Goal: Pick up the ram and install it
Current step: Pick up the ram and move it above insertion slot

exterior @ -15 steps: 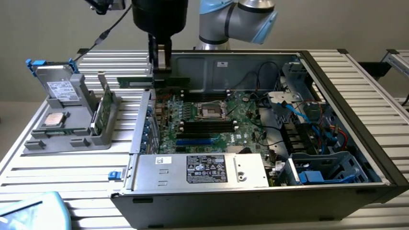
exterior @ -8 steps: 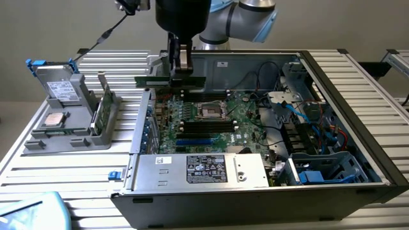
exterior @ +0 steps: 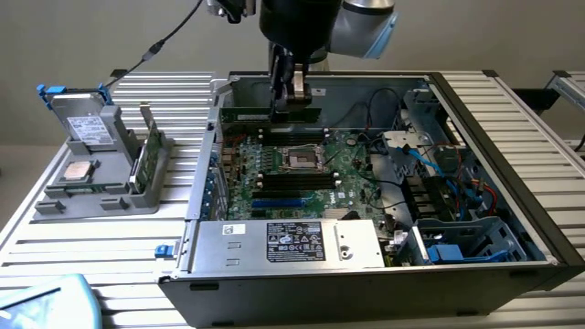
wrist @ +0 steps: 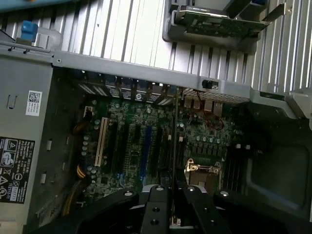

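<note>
My gripper [exterior: 294, 103] hangs inside the open computer case [exterior: 512, 137], near its far wall, and is shut on the ram [exterior: 246, 115]. The ram is a long thin green stick held level on its edge, just above the black memory slots [exterior: 290, 137] at the far end of the green motherboard [exterior: 352, 171]. In the wrist view the ram [wrist: 174, 141] appears edge-on as a thin line running out from between the black fingers [wrist: 155, 204] of the gripper [wrist: 174, 197]. The processor socket [wrist: 202, 170] lies just beside it.
A grey tray [exterior: 55, 205] on the slatted table at the exterior view's left holds a hard drive [exterior: 89, 129], a square silver chip [exterior: 78, 171] and an upright green card [exterior: 151, 154]. The silver power supply [exterior: 292, 241] fills the case's near end. Drive bays and cables [exterior: 448, 178] fill the exterior view's right.
</note>
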Available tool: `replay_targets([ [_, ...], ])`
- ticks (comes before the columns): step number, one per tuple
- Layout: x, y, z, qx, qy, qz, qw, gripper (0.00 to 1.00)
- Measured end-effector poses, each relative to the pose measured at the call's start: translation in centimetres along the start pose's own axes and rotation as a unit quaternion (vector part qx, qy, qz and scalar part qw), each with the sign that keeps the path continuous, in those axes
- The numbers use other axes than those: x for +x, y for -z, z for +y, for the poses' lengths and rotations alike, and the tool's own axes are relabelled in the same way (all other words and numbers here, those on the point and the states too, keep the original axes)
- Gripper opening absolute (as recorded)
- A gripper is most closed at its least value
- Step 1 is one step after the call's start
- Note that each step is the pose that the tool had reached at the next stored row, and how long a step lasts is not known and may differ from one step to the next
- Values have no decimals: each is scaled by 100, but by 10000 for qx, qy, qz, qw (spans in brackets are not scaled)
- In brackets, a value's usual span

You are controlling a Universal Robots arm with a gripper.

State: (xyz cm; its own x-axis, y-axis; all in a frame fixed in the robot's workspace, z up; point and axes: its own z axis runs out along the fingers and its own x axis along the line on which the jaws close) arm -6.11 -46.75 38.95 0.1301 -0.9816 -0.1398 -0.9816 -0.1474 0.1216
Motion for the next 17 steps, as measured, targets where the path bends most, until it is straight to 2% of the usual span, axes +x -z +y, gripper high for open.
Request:
replay_targets([
  [4, 1, -16, -185, -14, -2, -1, 10000, 15],
  [7, -32, -66, -271, -21, -3, -1, 10000, 15],
  [12, -57, -154, -342, -22, -35, -7, 10000, 15],
  [17, -41, -235, -405, -7, -148, -24, 9999, 15],
])
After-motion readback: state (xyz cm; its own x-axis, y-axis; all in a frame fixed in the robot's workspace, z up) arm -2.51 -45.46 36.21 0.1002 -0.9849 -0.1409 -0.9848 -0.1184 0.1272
